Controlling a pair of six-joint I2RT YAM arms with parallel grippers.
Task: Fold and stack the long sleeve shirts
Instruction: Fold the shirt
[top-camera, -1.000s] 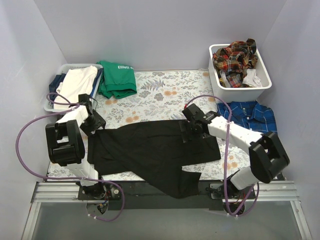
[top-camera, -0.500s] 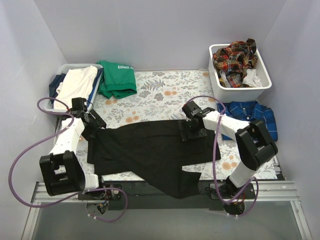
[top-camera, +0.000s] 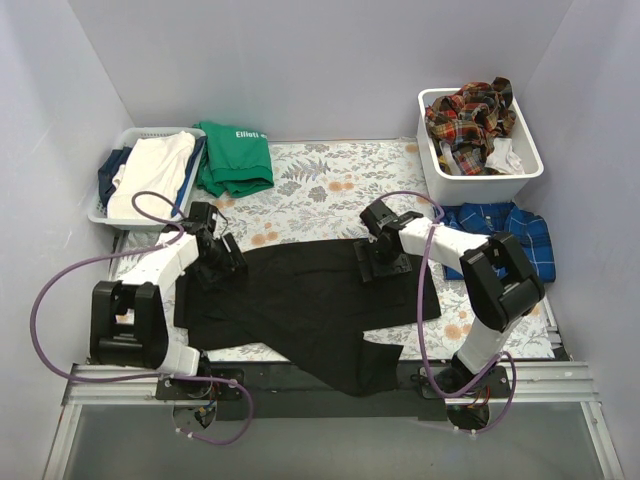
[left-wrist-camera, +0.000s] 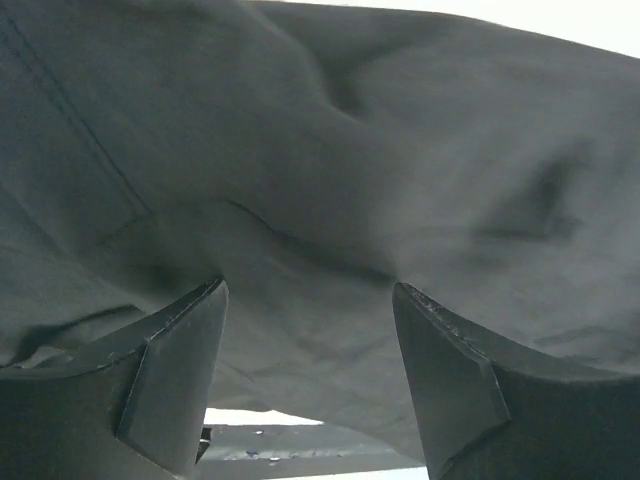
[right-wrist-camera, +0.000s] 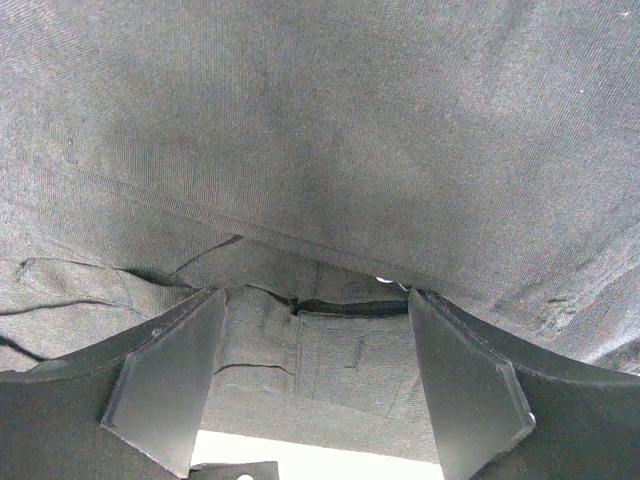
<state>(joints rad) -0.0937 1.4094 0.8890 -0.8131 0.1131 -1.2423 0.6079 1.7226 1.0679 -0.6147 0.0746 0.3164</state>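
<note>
1. The large plain black long-sleeve shirt (top-camera: 310, 300) lies spread across the middle of the table with the floral-patterned cover (top-camera: 320, 185). Its far edge runs roughly straight between the two grippers. Its near part passes the table's near edge and hangs over the black rail (top-camera: 250, 378).
2. The left gripper (top-camera: 232, 265) sits low at the shirt's far-left corner. In the left wrist view its fingers (left-wrist-camera: 170, 380) stand apart, with black cloth spanning the gap beyond them. Nothing is clamped.
3. The right gripper (top-camera: 382, 268) sits low on the shirt's far edge, right of centre. Its fingers (right-wrist-camera: 165, 380) stand wide apart over a hem seam, gripping nothing.
4. Bare floral cover shows as a broad band between the shirt's far edge and the back wall. A narrower strip shows along the near-left edge.
5. The blue plaid collared shirt (top-camera: 500, 228) lies flat at the right edge, just beyond the black shirt's right end. The right arm crosses its left side.
6. The white rectangular plastic bin (top-camera: 482, 178) stands in the far-right corner. It holds crumpled red-orange plaid shirts (top-camera: 468, 115) and a piece of white cloth (top-camera: 505, 155).
7. The pale slatted basket (top-camera: 100, 212) stands at the far left, holding cream cloth (top-camera: 150, 175) over dark navy cloth (top-camera: 112, 165).
8. The folded green top with white lettering (top-camera: 235, 160) lies just beside the basket.
</note>
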